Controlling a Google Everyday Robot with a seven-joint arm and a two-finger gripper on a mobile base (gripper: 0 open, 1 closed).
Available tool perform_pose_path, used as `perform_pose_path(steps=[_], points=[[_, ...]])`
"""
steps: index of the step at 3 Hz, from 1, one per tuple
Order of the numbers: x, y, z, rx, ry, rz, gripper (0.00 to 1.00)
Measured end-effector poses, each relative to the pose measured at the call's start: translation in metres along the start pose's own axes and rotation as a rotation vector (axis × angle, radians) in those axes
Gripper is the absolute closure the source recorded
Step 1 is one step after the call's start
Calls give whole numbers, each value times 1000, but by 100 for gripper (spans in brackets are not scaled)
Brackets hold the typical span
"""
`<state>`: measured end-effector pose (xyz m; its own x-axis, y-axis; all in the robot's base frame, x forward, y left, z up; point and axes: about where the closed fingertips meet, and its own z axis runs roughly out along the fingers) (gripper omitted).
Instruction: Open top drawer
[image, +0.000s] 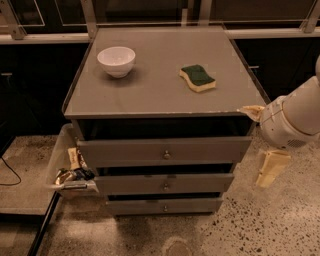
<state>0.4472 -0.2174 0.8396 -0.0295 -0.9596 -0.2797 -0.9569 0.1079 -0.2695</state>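
The top drawer (162, 151) is the widest grey front of three, with a small round knob (166, 155) at its centre. It stands slightly forward of the cabinet, with a dark gap above it. My gripper (256, 145) is at the cabinet's right front corner, beside the right end of the top drawer and apart from the knob. It is open and empty. One cream finger (251, 111) lies by the cabinet top's corner, and the other (269, 169) hangs lower, beside the middle drawer (165, 183).
A white bowl (116, 60) and a green and yellow sponge (198, 78) sit on the cabinet top (155, 95). The bottom drawer (165, 205) is below. A clear bin with snack packets (70, 172) stands at the cabinet's left. Speckled floor lies in front.
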Motion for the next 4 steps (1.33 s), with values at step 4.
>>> perform_pose_path(steps=[4], points=[[28, -24, 86, 37, -14, -54, 0]])
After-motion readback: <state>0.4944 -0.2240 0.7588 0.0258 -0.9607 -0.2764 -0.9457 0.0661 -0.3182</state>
